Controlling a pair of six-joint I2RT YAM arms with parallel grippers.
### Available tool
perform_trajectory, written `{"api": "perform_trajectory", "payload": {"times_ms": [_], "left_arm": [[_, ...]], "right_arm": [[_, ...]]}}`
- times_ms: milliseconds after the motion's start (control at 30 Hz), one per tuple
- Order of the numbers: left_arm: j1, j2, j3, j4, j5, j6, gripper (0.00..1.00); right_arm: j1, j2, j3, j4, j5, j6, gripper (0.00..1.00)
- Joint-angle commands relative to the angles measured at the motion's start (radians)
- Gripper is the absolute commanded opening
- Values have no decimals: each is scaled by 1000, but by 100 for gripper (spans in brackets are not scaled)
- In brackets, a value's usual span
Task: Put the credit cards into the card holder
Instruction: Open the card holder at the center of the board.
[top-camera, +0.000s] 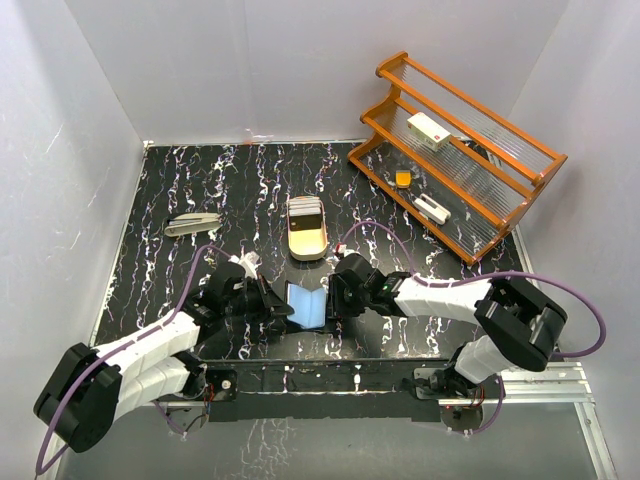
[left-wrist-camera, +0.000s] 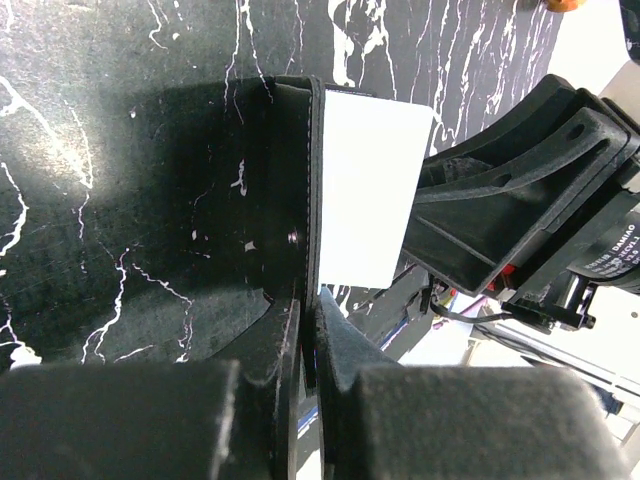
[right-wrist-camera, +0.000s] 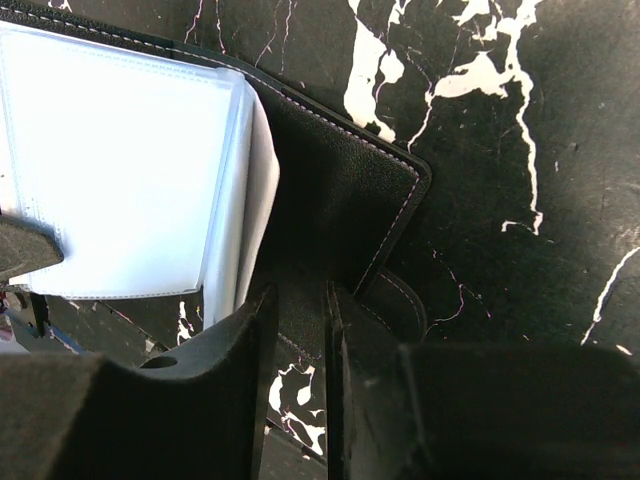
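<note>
One black card holder (top-camera: 306, 305), open, held by my left gripper at lower centre.
My left gripper (top-camera: 276, 306) is clamped on its left cover and my right gripper (right-wrist-camera: 300, 300) is part open at the stitched, leathery right cover. Its clear plastic sleeves look white. One cream oval tray (top-camera: 307, 240) lies above it on the marbled tabletop (top-camera: 170, 270).

The small black bifold card holder (top-camera: 306, 303) with blue-grey inner faces has its 9 and 3 o'clock edges hidden by the left gripper (top-camera: 280, 308) and right gripper (top-camera: 332, 299). Items on the orange wooden rack (top-camera: 455, 150), at 1 o'clock, are too small to identify. The right wrist view cuts the holder's clear plastic sleeve (right-wrist-camera: 110, 160) at 9 o'clock.
</note>
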Motion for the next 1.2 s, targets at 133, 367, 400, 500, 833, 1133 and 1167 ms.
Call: {"api": "perform_trajectory", "payload": {"times_ms": [133, 367, 400, 500, 833, 1133, 1167], "left_arm": [[-5, -21, 13, -2, 1, 15, 0], [-5, -27, 18, -23, -9, 28, 0], [-5, -25, 18, -21, -8, 28, 0], [-5, -19, 13, -6, 2, 26, 0], [-5, -10, 30, -45, -7, 37, 13], [-4, -5, 94, -123, -47, 60, 45], [-5, -2, 99, -127, -52, 65, 46]], "right_arm": [[-2, -64, 53, -25, 33, -1, 27], [-3, -180, 86, -95, 83, 9, 29], [-2, -189, 87, -97, 83, 11, 29], [-2, -212, 94, -98, 80, 15, 30], [-2, -95, 136, -41, 24, -19, 27], [-2, 39, 133, 36, -71, -15, 26], [-1, 44, 131, 40, -73, -18, 26]]}}
